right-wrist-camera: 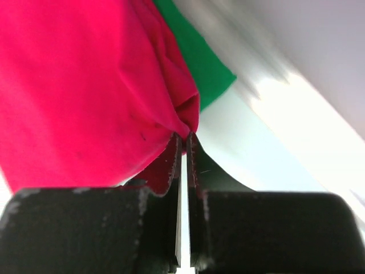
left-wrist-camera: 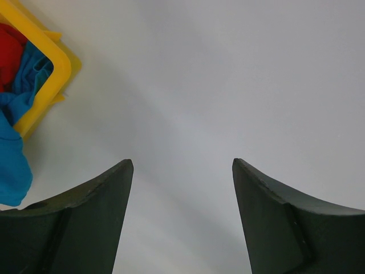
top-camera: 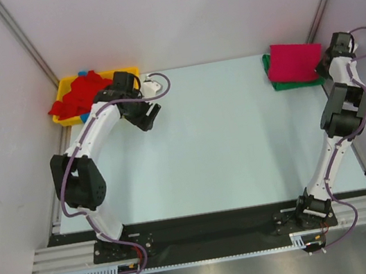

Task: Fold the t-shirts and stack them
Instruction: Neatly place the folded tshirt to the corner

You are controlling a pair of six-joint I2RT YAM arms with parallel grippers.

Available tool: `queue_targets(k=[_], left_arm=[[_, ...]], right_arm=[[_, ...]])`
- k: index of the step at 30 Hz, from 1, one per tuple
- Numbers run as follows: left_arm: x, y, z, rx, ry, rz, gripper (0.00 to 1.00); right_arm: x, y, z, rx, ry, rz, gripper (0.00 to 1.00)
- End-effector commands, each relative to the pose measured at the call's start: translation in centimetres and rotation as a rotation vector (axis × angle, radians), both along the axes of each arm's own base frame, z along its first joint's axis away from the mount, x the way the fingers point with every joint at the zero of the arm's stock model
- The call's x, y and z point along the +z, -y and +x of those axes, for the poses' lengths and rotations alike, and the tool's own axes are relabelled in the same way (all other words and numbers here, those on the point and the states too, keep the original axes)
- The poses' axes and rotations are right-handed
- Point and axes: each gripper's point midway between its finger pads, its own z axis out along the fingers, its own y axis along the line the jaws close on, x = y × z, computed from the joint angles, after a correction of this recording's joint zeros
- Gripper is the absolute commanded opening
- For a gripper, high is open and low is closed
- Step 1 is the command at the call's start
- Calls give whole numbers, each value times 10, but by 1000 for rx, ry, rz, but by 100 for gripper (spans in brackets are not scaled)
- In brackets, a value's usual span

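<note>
Top external view, far left corner of the pale flat table (top-camera: pixel 226 144): a yellow plastic tray (top-camera: pixel 61 89) holds a crumpled red cloth t-shirt (top-camera: pixel 84 94), and the left wrist view shows a rumpled blue cloth t-shirt (left-wrist-camera: pixel 14 154) in the same tray, spilling over its rim onto the table. Just to the right of the tray the left gripper (top-camera: pixel 150 114) hangs over bare table, its two dark fingers (left-wrist-camera: pixel 97 217) spread wide with nothing between them. The middle of the table lies between the two arms. At the far right corner a folded magenta-pink cloth t-shirt (top-camera: pixel 295 60) lies flat on top of a green cloth t-shirt (top-camera: pixel 280 84), whose edge shows along the near and left sides. The right gripper (right-wrist-camera: pixel 183 137) sits at the right edge of this stack, jaws pressed almost together with only a thin slit, tips at a fold of the pink shirt; whether cloth is nipped cannot be told
</note>
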Motion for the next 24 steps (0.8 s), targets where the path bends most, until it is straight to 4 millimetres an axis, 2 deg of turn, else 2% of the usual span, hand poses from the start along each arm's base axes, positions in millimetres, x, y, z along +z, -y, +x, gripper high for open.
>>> queue_targets(k=[1, 2, 7, 13, 16, 17, 20, 21, 23, 24], left_arm=[[24, -2, 9, -13, 69, -6, 76], [24, -1, 9, -14, 70, -3, 77], [27, -2, 11, -16, 82, 2, 76], [26, -4, 9, -15, 79, 5, 76], [26, -3, 10, -16, 77, 2, 76], [28, -3, 11, -14, 84, -1, 76], [27, -3, 10, -17, 78, 3, 77], [25, -3, 9, -17, 72, 1, 76], [25, -3, 8, -19, 72, -2, 76], [24, -2, 8, -18, 69, -3, 77]], right_arm=[[63, 51, -4, -98, 40, -203, 0], [67, 53, -3, -91, 39, -217, 0], [53, 60, -10, -95, -7, -233, 0], [53, 70, -9, -91, -37, -304, 0], [24, 62, 1, 37, -96, -329, 0], [7, 60, 0, 51, -144, -338, 12], [9, 58, -1, 66, -235, -420, 56], [18, 56, -3, 62, -236, -445, 61], [33, 41, 1, 77, -213, -472, 64], [61, 39, 2, 55, -158, -509, 64]])
